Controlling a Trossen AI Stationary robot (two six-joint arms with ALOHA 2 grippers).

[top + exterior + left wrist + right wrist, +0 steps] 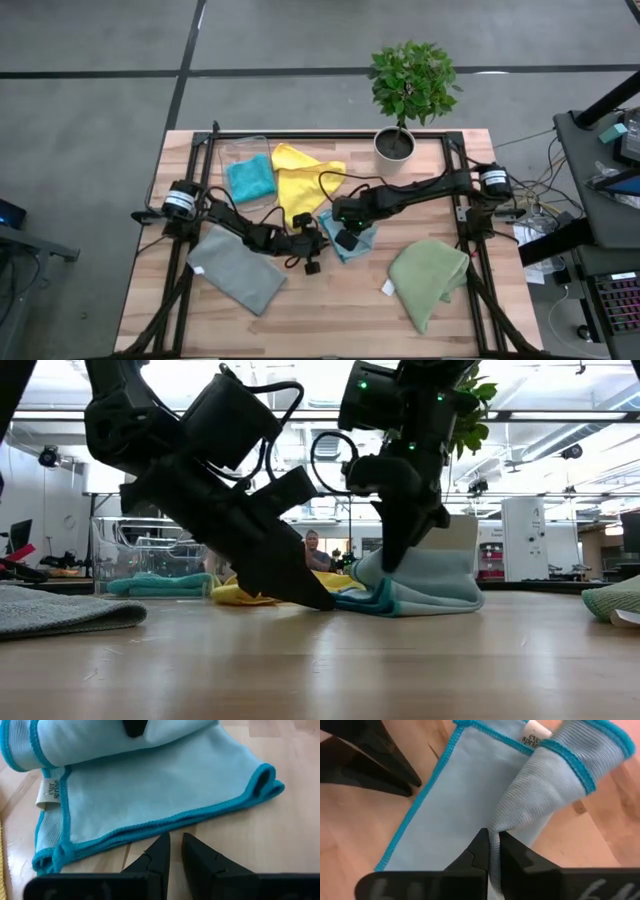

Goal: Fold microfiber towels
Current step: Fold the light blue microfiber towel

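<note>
A light blue towel [150,795] with a teal hem and a white tag [50,792] lies mid-table. My right gripper [492,837] is shut on a raised part of it. My left gripper [175,840] is shut, its tips low on the table at the towel's hem [150,827]. A grey towel [238,268] lies flat at the near left and an olive green one [428,275] at the near right. A yellow towel [305,180] lies behind the arms, and a teal one [250,180] is in the clear bin [240,150]. My right gripper pinches a gathered fold of the light blue towel [505,817] between its two fingers, coming steeply from above. That part stands up off the table [375,572], while the rest of the towel [430,590] lies on the wood. My left gripper's tips stand right at the hem; whether they touch it I cannot tell.
A potted plant [395,145] stands at the table's far edge, right of the yellow towel. Bare wood [340,310] shows along the near edge between the grey and green towels. Black frame rails [470,230] run along the table's sides.
</note>
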